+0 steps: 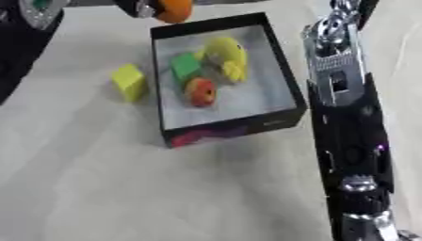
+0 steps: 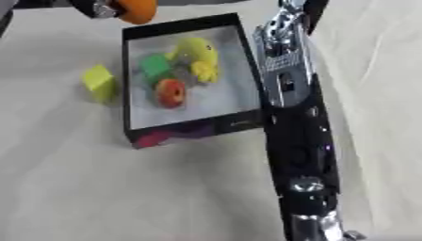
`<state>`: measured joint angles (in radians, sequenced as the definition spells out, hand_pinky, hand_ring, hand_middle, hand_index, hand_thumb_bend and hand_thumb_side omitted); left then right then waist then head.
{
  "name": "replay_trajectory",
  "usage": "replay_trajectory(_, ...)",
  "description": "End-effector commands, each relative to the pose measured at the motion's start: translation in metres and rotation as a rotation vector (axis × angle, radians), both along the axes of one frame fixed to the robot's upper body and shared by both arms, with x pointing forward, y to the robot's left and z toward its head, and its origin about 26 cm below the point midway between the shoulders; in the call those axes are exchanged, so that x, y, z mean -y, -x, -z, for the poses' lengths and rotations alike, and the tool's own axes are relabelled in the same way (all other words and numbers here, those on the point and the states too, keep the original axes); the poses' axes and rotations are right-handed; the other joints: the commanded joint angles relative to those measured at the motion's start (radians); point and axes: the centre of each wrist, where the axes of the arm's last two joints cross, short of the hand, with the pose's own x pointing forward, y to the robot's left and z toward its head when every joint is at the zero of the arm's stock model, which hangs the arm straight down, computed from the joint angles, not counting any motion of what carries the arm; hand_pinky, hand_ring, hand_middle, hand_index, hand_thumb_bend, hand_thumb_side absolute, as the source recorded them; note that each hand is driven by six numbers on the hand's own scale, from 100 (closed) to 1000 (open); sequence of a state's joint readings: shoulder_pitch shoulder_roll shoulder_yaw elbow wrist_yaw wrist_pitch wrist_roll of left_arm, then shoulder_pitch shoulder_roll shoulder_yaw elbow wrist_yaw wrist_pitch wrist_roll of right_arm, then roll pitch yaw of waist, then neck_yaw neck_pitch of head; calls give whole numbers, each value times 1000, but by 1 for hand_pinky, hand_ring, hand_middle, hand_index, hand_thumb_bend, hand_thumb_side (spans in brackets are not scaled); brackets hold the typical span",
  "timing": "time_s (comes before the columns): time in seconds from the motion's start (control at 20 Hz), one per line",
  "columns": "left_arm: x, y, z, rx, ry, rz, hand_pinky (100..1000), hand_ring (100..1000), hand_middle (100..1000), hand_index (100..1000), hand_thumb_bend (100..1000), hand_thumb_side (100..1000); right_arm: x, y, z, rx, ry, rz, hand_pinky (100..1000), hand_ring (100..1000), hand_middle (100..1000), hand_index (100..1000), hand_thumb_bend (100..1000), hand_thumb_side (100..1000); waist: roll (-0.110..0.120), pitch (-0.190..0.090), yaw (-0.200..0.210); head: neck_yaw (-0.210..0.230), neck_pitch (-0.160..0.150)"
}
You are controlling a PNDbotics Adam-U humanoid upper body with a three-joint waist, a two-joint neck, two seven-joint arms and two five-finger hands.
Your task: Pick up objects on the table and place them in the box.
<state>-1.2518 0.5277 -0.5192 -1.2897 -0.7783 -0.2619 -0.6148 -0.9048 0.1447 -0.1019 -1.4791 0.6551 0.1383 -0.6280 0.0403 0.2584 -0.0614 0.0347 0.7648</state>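
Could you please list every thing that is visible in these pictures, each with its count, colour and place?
box: one, black walls, pale floor, on the table, upper middle.
yellow rounded toy: one, yellow, inside the box, far part.
green block: one, green, inside the box, left of the yellow toy.
round red-orange object: one, red and orange, inside the box, nearer the front.
yellow block: one, yellow, on the table just left of the box, outside it.
orange object: one, orange, at the top edge, beyond the box's far left corner.
table: one, pale beige.
right arm: one, black and silver, along the right side; its fingers are out of view beyond the upper edge.
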Motion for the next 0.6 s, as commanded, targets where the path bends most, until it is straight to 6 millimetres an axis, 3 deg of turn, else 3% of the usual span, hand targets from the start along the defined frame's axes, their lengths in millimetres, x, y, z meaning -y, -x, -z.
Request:
replay_trajectory(0.05,18,13,-12,9,-29,69,789,772,725,737,224,100,-4,7,-11,42,0,-17,903,773,787,885,100,603,15,-46,-3,10,5)
replay_trajectory(0.6,43,0,41,-188,-106,113,781,766,730,748,233,100,-4,10,-5,39,-13,-39,904,773,788,886,100,609,26,-43,-12,7,3)
